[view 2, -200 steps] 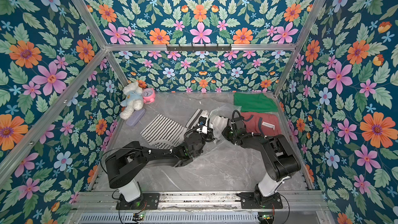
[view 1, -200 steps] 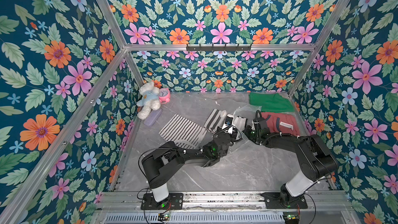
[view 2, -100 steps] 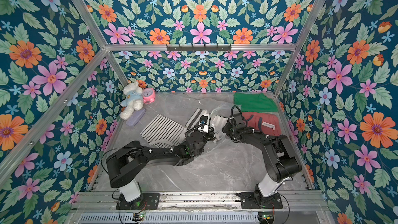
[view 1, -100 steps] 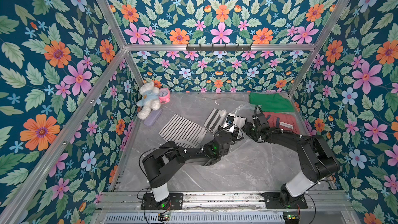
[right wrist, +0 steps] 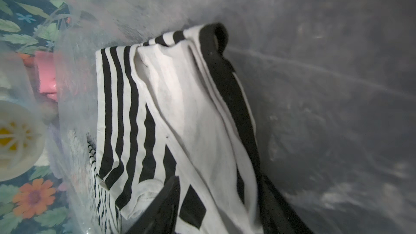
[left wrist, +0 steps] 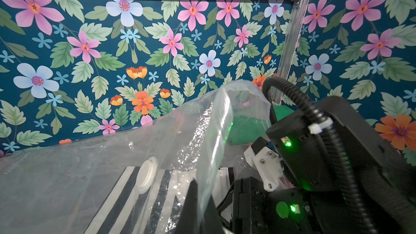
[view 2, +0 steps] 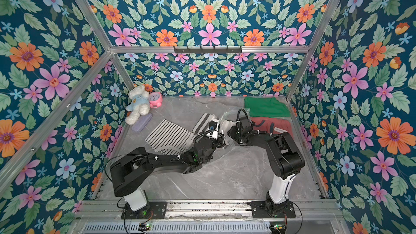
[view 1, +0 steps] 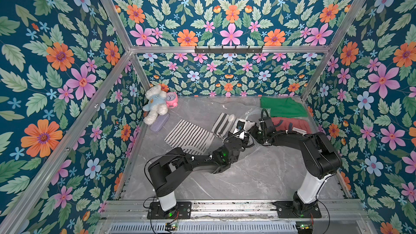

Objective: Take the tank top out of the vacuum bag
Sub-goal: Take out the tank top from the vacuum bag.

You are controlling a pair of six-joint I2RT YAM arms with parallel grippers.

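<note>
The vacuum bag [view 1: 203,109] is clear crinkly plastic lying across the back of the table, its open edge lifted. My left gripper [left wrist: 202,201] is shut on that raised plastic edge [left wrist: 216,136], beside the round white valve cap [left wrist: 147,174]. The tank top [right wrist: 180,97], white with broad black stripes, lies folded inside the bag, also seen in both top views [view 1: 221,123] [view 2: 202,121]. My right gripper [right wrist: 218,180] is inside the bag, open, with its fingers on either side of the tank top's fabric. In a top view the two wrists meet at the bag's mouth [view 1: 249,129].
A thin-striped cloth [view 1: 189,136] lies left of the bag. A green cloth [view 1: 281,106] and a red cloth [view 1: 290,124] lie at the back right. A plush bear [view 1: 155,106], a pink alarm clock [view 1: 172,99] and a purple case [view 1: 159,119] sit at the back left.
The right wrist has shifted a little toward the back at the bag's mouth. The left arm has stayed put, still holding up the plastic edge.
</note>
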